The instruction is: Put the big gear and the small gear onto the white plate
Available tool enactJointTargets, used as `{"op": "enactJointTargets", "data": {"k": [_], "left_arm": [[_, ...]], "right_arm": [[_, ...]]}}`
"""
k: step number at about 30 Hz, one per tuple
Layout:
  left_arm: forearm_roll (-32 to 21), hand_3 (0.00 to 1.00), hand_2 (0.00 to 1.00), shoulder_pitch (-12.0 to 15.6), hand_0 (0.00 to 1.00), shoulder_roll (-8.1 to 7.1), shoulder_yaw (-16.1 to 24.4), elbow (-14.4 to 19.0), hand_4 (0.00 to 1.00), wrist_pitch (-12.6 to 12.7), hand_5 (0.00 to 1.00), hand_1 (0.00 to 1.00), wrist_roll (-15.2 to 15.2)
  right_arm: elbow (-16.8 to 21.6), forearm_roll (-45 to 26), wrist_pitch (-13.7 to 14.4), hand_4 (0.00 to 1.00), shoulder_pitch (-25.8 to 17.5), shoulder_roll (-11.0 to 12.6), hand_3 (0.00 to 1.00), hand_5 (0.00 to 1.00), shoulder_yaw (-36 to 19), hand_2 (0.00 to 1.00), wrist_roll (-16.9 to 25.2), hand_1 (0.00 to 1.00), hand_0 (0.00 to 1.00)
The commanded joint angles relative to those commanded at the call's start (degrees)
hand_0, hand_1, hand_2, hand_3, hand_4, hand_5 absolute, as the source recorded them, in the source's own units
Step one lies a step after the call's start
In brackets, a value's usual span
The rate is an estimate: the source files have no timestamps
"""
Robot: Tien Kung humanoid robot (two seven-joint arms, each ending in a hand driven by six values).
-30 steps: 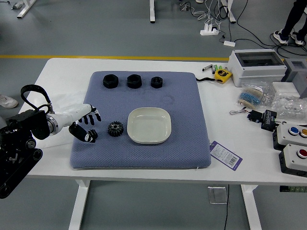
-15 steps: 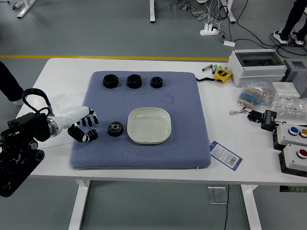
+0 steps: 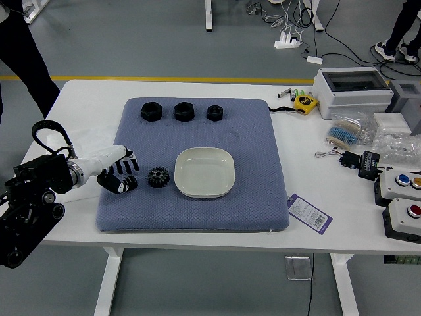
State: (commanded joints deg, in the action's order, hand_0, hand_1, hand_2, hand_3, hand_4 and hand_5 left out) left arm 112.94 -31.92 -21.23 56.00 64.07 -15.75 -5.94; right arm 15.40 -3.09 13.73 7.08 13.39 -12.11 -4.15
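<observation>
Three black nut-shaped pieces [image 3: 184,112], one dark gear [image 3: 158,177], one white plate [image 3: 204,172], one blue mat [image 3: 260,201]. One yellow tape measure [image 3: 305,103], two button boxes [image 3: 398,220].

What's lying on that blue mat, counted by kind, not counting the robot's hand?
Black nut-like pieces: 3
Black toothed gear: 1
White plate: 1
Total in sight: 5; the left hand may hide something.

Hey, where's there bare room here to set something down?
Bare mat shows right of the white plate, and between it and the three black pieces beyond. Bare table shows between the label and button boxes. It's crowded left of the plate: gear, then left hand.
</observation>
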Motion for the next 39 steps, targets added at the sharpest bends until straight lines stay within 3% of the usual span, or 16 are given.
{"op": "enactJointTargets", "data": {"k": [13, 14, 19, 20, 25, 26, 31, 32, 37, 38, 39], "left_arm": [[-0.9, 0.588, 0.546, 0.1, 0.368, 0.70, -0.3, -0.9, 0.760, 1.5, 0.063, 0.501, 0.6], [-1.2, 0.578, 0.521, 0.1, 0.313, 0.77, -0.4, -1.1, 0.712, 1.7, 0.051, 0.477, 0.7], [-1.8, 0.578, 0.521, 0.1, 0.313, 0.96, -0.9, -1.7, 0.712, 2.4, 0.051, 0.477, 0.7], [-1.9, 0.567, 0.499, 0.1, 0.278, 0.98, -1.0, -2.0, 0.639, 2.5, 0.005, 0.453, 0.7], [-2.0, 0.567, 0.499, 0.2, 0.278, 0.82, -1.4, -2.4, 0.639, 2.3, 0.005, 0.453, 0.5], [-2.2, 0.524, 0.437, 0.2, 0.229, 0.78, -1.4, -2.4, 0.620, 2.1, 0.002, 0.383, 0.4], [-2.3, 0.524, 0.437, 0.2, 0.229, 0.75, -1.6, -2.3, 0.620, 1.5, 0.002, 0.383, 0.1], [-2.3, 0.480, 0.390, 0.2, 0.203, 0.74, -1.7, -2.4, 0.522, 1.2, 0.002, 0.326, 0.0], [-2.1, 0.480, 0.390, 0.2, 0.203, 0.61, -1.9, -2.4, 0.522, 0.5, 0.002, 0.326, -0.2], [-2.1, 0.443, 0.320, 0.2, 0.186, 0.58, -1.9, -2.3, 0.402, 0.4, 0.002, 0.240, -0.2], [-2.0, 0.443, 0.320, 0.1, 0.186, 0.57, -1.9, -2.3, 0.402, 0.3, 0.002, 0.240, -0.2]], "right_arm": [[0.0, 0.0, 0.0, 0.796, 0.1, 0.0, 0.572, 0.709, 0.0, 0.733, 0.0, 0.663, 0.684], [0.0, -0.1, 0.1, 0.796, 0.1, 0.0, 0.572, 0.710, 0.0, 0.732, 0.0, 0.663, 0.684], [0.0, 0.0, 0.1, 0.796, 0.3, 0.1, 0.572, 0.710, 0.0, 0.732, 0.0, 0.663, 0.684], [0.0, 0.0, 0.1, 0.795, 0.3, 0.1, 0.572, 0.711, 0.0, 0.732, 0.0, 0.663, 0.684], [0.0, 0.0, 0.1, 0.795, 0.3, 0.1, 0.572, 0.711, 0.0, 0.732, 0.0, 0.663, 0.684], [0.0, 0.0, 0.1, 0.796, 0.3, 0.1, 0.572, 0.711, 0.0, 0.732, 0.0, 0.663, 0.684], [0.0, 0.1, 0.1, 0.796, 0.3, 0.1, 0.572, 0.711, -0.1, 0.732, 0.0, 0.663, 0.684], [0.0, 0.2, 0.1, 0.796, 0.3, 0.1, 0.572, 0.711, -0.1, 0.732, -0.1, 0.664, 0.684], [0.0, 0.1, 0.1, 0.796, 0.2, 0.0, 0.572, 0.711, -0.1, 0.732, 0.0, 0.664, 0.684], [0.0, 0.0, 0.1, 0.796, 0.2, 0.0, 0.572, 0.711, -0.1, 0.732, 0.0, 0.663, 0.684], [0.0, 0.1, 0.1, 0.796, 0.2, 0.0, 0.572, 0.711, -0.1, 0.732, 0.0, 0.663, 0.684]]}}
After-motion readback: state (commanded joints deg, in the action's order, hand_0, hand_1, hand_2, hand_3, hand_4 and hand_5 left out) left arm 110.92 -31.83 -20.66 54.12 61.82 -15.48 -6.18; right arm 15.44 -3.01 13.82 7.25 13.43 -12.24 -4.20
